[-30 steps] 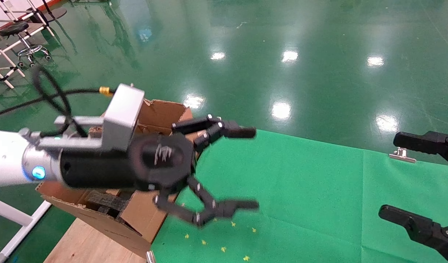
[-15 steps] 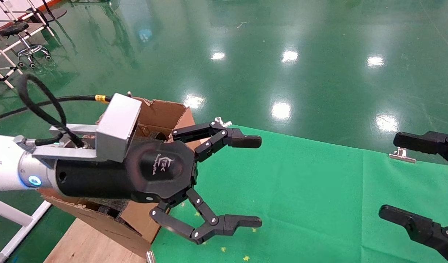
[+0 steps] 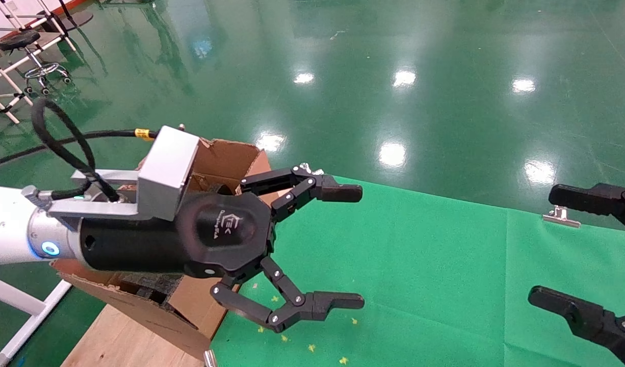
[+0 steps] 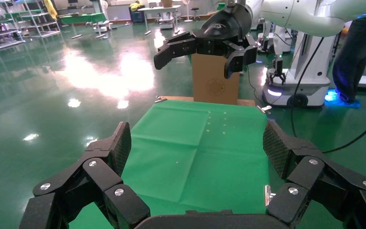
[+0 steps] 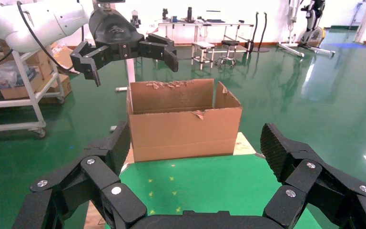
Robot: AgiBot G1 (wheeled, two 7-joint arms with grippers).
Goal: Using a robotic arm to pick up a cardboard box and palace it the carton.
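Observation:
My left gripper [image 3: 361, 247] is open and empty, on the white arm with the silver wrist, and hangs above the green cloth just in front of the carton [image 3: 226, 158]. The carton is large and brown, has torn flaps, and stands at the table's left end; it also shows in the right wrist view [image 5: 183, 126]. Dark foam [image 3: 149, 285] shows inside it. A smaller brown cardboard box [image 4: 216, 83] with a round mark stands upright at the table's far right end, seen only in the left wrist view. My right gripper [image 3: 542, 244] is open and empty near that end.
A green cloth [image 3: 419, 265] covers the table, clipped at its edges [image 3: 560, 218], with small yellow marks [image 3: 312, 346] near the carton. Bare wood [image 3: 119, 341] shows at the left end. A glossy green floor surrounds the table, with a stool and frames [image 3: 32, 61] at the far left.
My left gripper has shifted a little over the cloth, then slightly back, staying open. The right gripper has not moved.

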